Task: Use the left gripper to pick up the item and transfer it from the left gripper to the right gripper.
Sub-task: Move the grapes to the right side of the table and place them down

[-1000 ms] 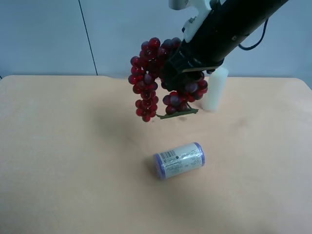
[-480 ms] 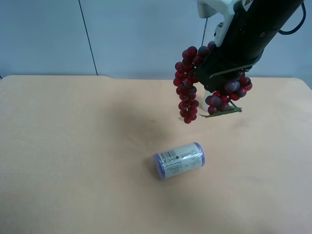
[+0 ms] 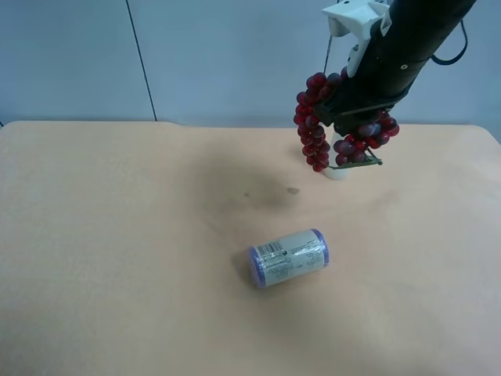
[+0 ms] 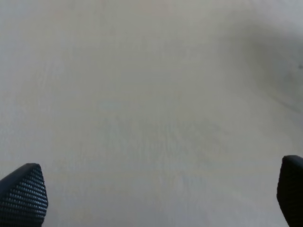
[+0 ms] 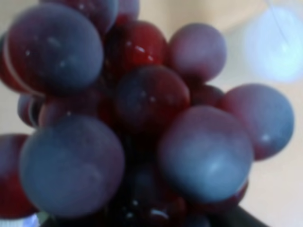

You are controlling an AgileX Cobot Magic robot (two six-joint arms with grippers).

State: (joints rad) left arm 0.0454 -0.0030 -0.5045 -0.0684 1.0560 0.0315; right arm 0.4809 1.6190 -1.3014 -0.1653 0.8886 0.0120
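A cylindrical can [image 3: 288,257] with purple ends and a printed white label is seen lying on its side on the light wooden table [image 3: 117,235]. Near the far edge, a white bottle [image 3: 337,171] is partly hidden. A pale wall [image 3: 219,55] is seen behind.

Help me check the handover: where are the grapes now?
The grapes hang from the right gripper at the exterior high view's upper right, in front of the white bottle, beyond the can.

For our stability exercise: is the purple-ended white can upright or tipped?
Tipped: the purple-ended white cylindrical can lies on its side, curved wall on the tan table.
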